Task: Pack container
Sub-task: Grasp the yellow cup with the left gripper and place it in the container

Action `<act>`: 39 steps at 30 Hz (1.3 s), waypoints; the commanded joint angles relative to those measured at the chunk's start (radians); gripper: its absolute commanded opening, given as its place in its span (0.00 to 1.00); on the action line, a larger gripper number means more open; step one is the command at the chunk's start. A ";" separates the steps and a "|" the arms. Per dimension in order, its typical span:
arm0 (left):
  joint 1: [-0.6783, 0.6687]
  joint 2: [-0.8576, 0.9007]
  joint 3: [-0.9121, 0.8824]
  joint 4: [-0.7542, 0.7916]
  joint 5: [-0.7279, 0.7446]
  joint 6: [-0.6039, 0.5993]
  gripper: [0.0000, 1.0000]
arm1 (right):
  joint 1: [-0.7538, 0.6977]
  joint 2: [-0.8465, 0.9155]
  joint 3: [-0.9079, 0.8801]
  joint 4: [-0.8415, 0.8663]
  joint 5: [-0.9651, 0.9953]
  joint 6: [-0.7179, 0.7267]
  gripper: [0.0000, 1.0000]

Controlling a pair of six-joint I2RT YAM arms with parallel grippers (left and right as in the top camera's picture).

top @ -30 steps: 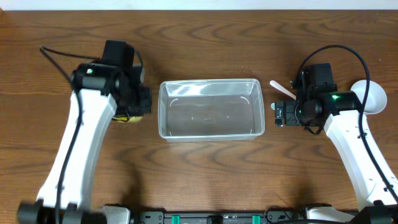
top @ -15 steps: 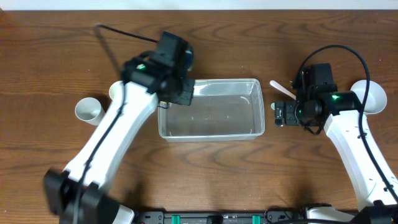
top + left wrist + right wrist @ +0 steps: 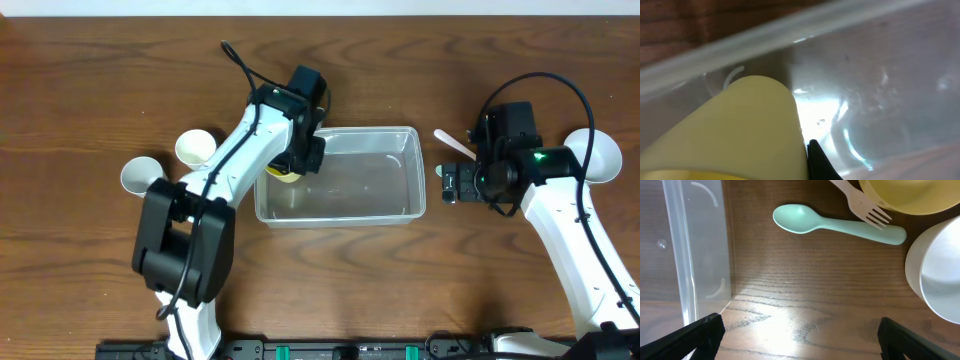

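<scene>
Container (image 3: pixel 345 216) clear glossy plastic; table (image 3: pixel 330 285) grained wood; spoon (image 3: pixel 840 226) smooth matt plastic; yellow cup (image 3: pixel 740 135) smooth matt

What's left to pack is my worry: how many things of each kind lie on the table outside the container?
White cups: 2
Bowls: 2, the white bowl and the yellow bowl
Mint spoon: 1
Fork: 1
Total: 6, leaving out the yellow piece held by the left gripper at the container.

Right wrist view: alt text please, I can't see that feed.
A mint spoon lies on the table between the clear container at frame left and a white bowl at frame right. A pale fork and a yellow bowl sit at the top; the open right end effector holds nothing.
</scene>
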 commanded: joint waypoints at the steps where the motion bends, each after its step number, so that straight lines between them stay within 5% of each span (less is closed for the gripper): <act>1: 0.020 0.030 0.003 0.000 -0.013 0.006 0.12 | -0.009 0.004 0.016 -0.002 0.008 0.009 0.99; 4: 0.027 0.032 0.003 0.001 -0.013 0.006 0.35 | -0.009 0.004 0.016 -0.002 0.008 0.009 0.99; 8: 0.030 0.005 0.007 0.001 -0.013 0.006 0.47 | -0.009 0.004 0.016 -0.003 0.008 0.009 0.99; 14: 0.027 -0.163 0.101 -0.089 -0.027 0.036 0.52 | -0.009 0.004 0.016 -0.002 0.008 0.008 0.99; 22: 0.114 -0.408 0.129 -0.113 -0.246 0.058 0.65 | -0.009 0.004 0.016 -0.002 0.016 0.008 0.99; 31: 0.381 -0.279 0.075 -0.124 -0.116 0.005 0.73 | -0.009 0.004 0.016 -0.011 0.015 0.009 0.99; 39: 0.425 -0.048 0.075 -0.120 -0.037 0.005 0.73 | -0.009 0.004 0.016 -0.015 0.015 0.009 0.99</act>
